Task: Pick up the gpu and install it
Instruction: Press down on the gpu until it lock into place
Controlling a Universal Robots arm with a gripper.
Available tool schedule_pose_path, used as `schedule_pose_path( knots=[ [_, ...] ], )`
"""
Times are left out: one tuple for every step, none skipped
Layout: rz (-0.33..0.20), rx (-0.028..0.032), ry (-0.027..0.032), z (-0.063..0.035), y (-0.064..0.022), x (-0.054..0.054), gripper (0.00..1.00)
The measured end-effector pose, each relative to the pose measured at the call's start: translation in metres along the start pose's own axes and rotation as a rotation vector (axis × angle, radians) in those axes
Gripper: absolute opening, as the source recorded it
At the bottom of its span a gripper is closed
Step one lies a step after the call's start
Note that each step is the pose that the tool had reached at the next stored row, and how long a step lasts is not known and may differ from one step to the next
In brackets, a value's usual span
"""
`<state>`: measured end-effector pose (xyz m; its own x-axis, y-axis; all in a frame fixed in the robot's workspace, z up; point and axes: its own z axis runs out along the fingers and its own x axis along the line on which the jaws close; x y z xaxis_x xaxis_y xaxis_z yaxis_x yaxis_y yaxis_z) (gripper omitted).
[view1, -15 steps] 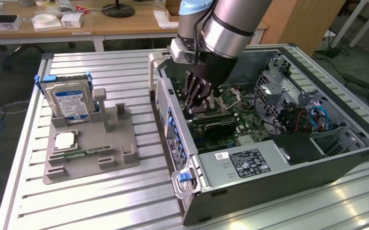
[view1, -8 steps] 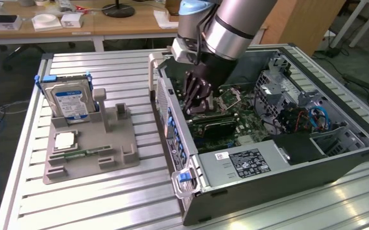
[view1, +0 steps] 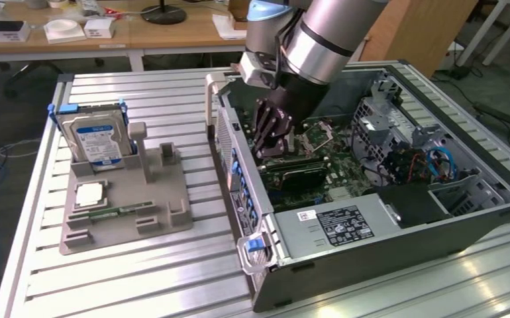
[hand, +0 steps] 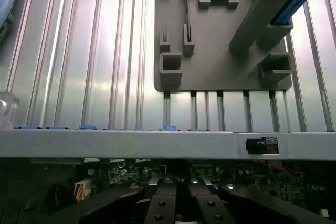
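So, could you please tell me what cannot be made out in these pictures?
1. Exterior view: the part of the motherboard behind the gripper; the gripper's own body hides it.
2. Wrist view: the gripper is cut off by the picture's edge, and the case wall blocks part of the motherboard.
3. Exterior view: the print on the hard drive label is too small to read.
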<state>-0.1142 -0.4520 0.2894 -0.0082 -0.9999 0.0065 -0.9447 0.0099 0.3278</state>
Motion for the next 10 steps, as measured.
schedule_pose_path(
  knots=[
    [0.0, -0.0001, 0.0001, 0.0001, -0.0001, 0.0, 0.1],
    [0.0, -0.0002, 0.0001, 0.0001, -0.0001, 0.0, 0.1],
    [0.0, -0.0002, 0.0002, 0.0001, -0.0001, 0.0, 0.1],
    [0.0, -0.0002, 0.0001, 0.0002, -0.0001, 0.0, 0.1],
    [0.0, -0.0002, 0.0, 0.0004, -0.0002, 0.0, 0.1],
    [0.0, -0.0001, -0.0002, 0.001, -0.0005, 0.0, 0.1],
    [0.0, -0.0011, 0.0004, 0.0023, -0.0009, 0.0, 0.1],
    [0.0, -0.0026, 0.0016, 0.0033, -0.0012, 0.0001, 0.1],
    [0.0, -0.0028, 0.0018, 0.0037, -0.0014, 0.0001, 0.1],
    [0.0, -0.0027, 0.0015, 0.0039, -0.0015, 0.0002, 0.1]
  ],
)
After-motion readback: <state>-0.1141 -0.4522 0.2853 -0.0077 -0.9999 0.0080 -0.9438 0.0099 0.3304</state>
